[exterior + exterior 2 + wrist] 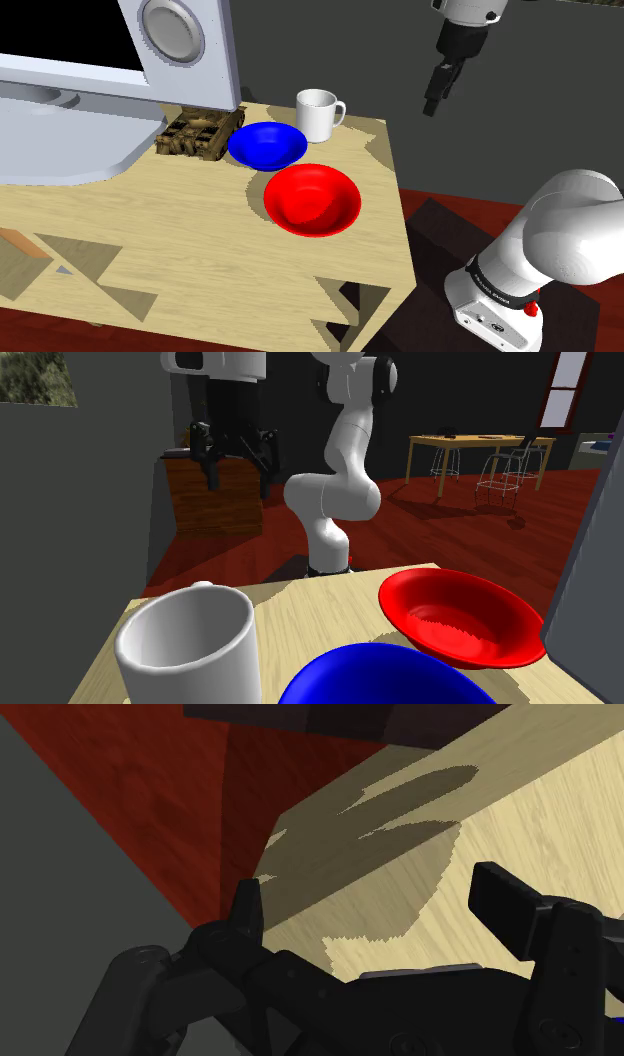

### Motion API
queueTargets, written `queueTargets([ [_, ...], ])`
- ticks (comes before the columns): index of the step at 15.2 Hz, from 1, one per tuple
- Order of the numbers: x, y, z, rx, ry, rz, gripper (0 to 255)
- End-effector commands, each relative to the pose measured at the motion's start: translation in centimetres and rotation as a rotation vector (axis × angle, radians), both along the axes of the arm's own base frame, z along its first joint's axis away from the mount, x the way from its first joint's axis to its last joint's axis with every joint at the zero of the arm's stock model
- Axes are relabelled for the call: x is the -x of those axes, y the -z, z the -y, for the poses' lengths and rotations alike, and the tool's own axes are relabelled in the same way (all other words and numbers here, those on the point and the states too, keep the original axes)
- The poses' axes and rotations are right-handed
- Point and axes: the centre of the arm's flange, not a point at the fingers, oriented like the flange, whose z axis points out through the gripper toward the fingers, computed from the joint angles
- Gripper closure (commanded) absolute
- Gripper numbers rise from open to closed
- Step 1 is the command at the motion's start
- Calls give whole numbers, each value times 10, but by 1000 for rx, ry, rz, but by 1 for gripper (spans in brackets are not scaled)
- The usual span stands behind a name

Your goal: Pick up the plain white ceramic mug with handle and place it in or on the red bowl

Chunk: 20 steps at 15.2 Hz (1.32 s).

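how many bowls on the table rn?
2. The blue bowl sits beside the white mug; the red bowl lies next to the blue one, lower in the shoulder view. Others could be hidden behind the large grey appliance.

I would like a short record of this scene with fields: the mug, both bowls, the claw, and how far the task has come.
mug: white, upright on the table, near its far corner, handle toward the shoulder view's right
red bowl: empty, on the table, beside the blue bowl
blue bowl: empty, between the mug and a brown model
claw: open, empty, raised in the air to the shoulder view's right of the mug, apart from it
task: mug not yet picked up
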Motion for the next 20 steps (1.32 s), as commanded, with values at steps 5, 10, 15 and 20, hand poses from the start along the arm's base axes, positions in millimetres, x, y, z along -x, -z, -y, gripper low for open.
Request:
queueTargets([
  [5, -41, 5, -33, -12, 10, -5, 0],
  [10, -92, 11, -73, -26, 21, -12, 0],
  [15, -143, 17, -113, -41, 33, -19, 0],
  [20, -195, 23, -152, -55, 45, -25, 0],
])
